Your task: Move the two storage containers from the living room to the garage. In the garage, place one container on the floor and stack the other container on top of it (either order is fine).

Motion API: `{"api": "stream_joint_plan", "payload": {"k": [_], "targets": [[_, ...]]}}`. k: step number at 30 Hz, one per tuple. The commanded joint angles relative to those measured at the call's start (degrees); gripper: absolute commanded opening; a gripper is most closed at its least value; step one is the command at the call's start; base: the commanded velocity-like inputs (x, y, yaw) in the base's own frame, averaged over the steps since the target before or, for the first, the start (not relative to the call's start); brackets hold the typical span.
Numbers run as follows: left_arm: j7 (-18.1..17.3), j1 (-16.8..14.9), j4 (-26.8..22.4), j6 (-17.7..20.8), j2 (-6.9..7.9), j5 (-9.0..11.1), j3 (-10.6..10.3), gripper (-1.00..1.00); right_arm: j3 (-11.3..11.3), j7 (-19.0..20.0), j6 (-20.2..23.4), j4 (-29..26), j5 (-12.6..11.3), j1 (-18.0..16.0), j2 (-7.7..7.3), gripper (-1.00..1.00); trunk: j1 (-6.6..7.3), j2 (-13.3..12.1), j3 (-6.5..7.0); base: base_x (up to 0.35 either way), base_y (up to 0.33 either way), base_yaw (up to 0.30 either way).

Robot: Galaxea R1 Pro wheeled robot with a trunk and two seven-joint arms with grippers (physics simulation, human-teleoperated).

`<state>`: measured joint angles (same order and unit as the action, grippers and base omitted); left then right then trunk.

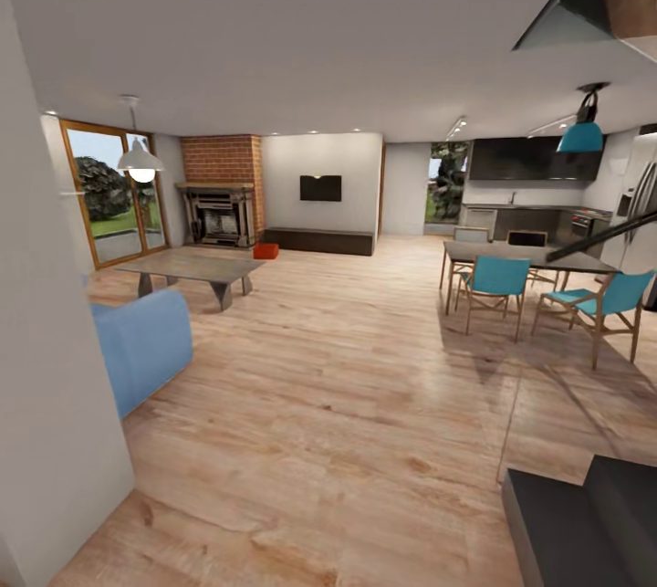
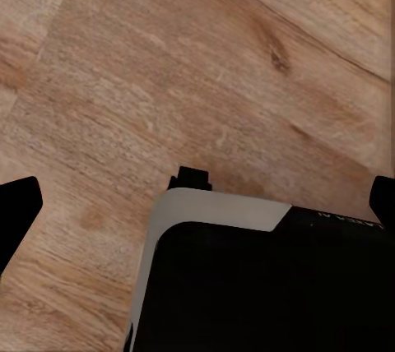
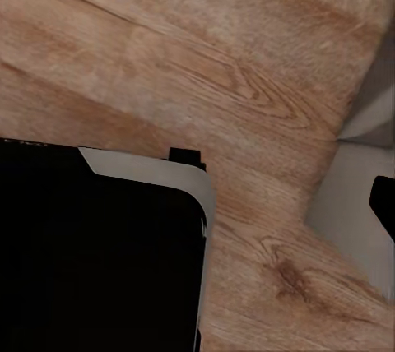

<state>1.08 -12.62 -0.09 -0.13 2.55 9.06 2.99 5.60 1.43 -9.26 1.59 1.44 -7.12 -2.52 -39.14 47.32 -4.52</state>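
Storage containers were far off: a small red-orange box (image 1: 265, 250) sat on the light wood floor (image 1: 347, 404) at the far end of the living room, just beside the brick fireplace (image 1: 219, 214) and beyond the low coffee table (image 1: 193, 269); whether it was one container or both together was too small to tell. Between the camera and the box lay open planks, with the blue sofa (image 1: 141, 345) at the near left and the dining table (image 1: 520, 256) with teal chairs off to the right, so a straight drive looked possible. Both wrist views looked down on the planks past the robot's dark body, likely arms tucked for travel. Dark fingertips (image 2: 18, 208) showed at the left view's edges, suggesting a wide, empty left pincer; the right pincer's state I could not tell.
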Motion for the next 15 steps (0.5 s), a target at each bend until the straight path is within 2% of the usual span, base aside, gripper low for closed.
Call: {"api": "stream_joint_plan", "payload": {"k": [1, 15], "targets": [[0.1, 0.0, 0.0, 0.0, -0.01, 0.3, 0.3, 1.0, 0.3, 0.1, -0.3, 0.2, 0.1, -0.1, -0.02, 1.0, -0.04, 0.1, -0.09, 0.323, 0.0, 0.0], [0.1, 0.0, 0.0, 0.0, -0.01, 0.3, 0.3, 1.0, 0.3, 0.0, -0.1, 0.2, 0.0, -0.1, 0.5, 1.0, -0.04, 0.1, -0.09, 0.323, 0.0, 0.0]]}}
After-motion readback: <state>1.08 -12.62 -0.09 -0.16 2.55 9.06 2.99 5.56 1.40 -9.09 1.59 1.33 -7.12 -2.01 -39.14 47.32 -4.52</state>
